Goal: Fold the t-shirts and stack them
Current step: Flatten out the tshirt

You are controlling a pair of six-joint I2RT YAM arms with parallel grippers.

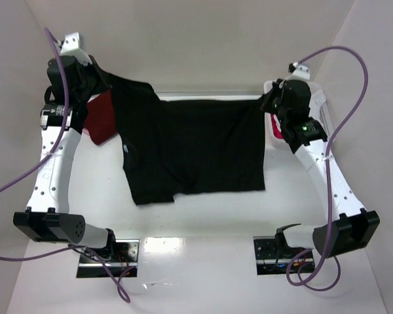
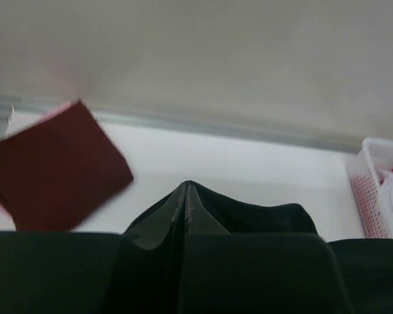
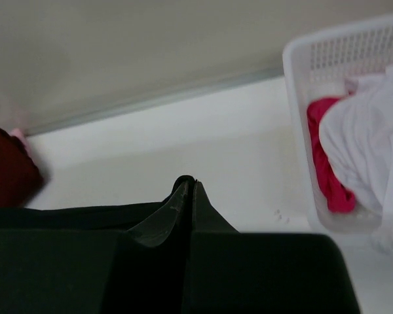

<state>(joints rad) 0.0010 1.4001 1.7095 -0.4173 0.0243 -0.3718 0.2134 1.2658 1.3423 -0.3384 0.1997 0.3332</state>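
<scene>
spread t-shirt [image 1: 196, 147] held up between the grippers, mid-frame
folded t-shirt [image 1: 99, 121] just left of its upper-left corner — basket [image 3: 295, 65] at upper right, clothes [image 3: 367, 131] inside.

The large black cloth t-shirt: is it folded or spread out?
Spread out: the black t-shirt stretches open between left gripper and right gripper.

The large black t-shirt [image 1: 196, 147] is held up spread between the two grippers, its collar to the left and its far edge stretched straight. The dark red t-shirt [image 1: 101, 118] lies folded at the far left, just beside it. A white t-shirt [image 3: 367, 124] and a pink-red t-shirt [image 3: 327, 176] lie crumpled in the basket [image 3: 334, 46].
</scene>
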